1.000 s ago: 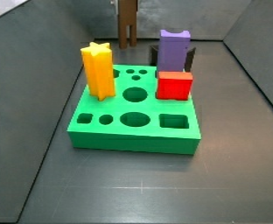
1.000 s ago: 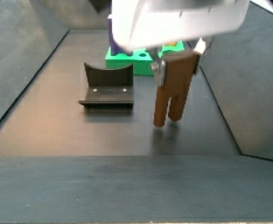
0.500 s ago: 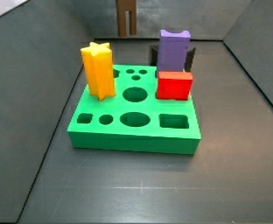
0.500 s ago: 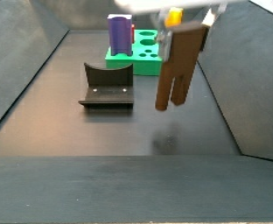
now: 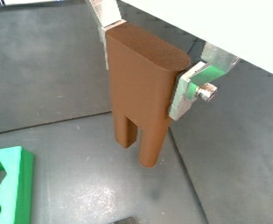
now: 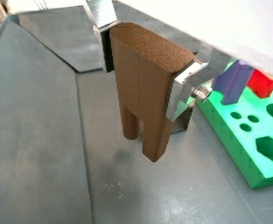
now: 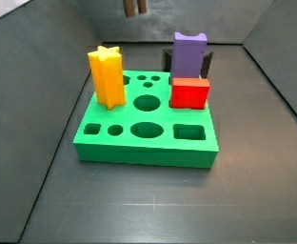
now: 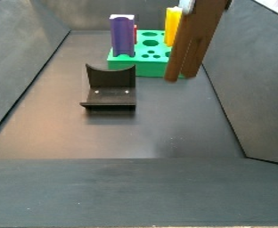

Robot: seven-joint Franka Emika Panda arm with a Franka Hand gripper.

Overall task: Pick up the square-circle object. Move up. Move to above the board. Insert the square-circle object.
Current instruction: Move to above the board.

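The square-circle object [image 5: 143, 92] is a tall dark-brown block with a flat slab top and two long legs. My gripper [image 5: 150, 54] is shut on its upper part, one silver finger on each side, in both wrist views [image 6: 145, 61]. The block [image 6: 142, 96] hangs upright, clear of the dark floor. In a side view [image 8: 199, 40] it is in the air in front of the green board [image 8: 153, 57]. In a side view only its leg tips [image 7: 134, 8] show at the top edge, behind the board [image 7: 145, 132]. The gripper is out of frame in that side view.
On the board stand a yellow star-topped column [image 7: 107, 76], a purple notched block [image 7: 189, 52] and a red cube [image 7: 189, 92]. The dark fixture [image 8: 110, 86] stands on the floor left of the held block. Grey walls enclose the floor.
The gripper has risen with the brown block, lifting it higher. It has almost left the top of one side view.
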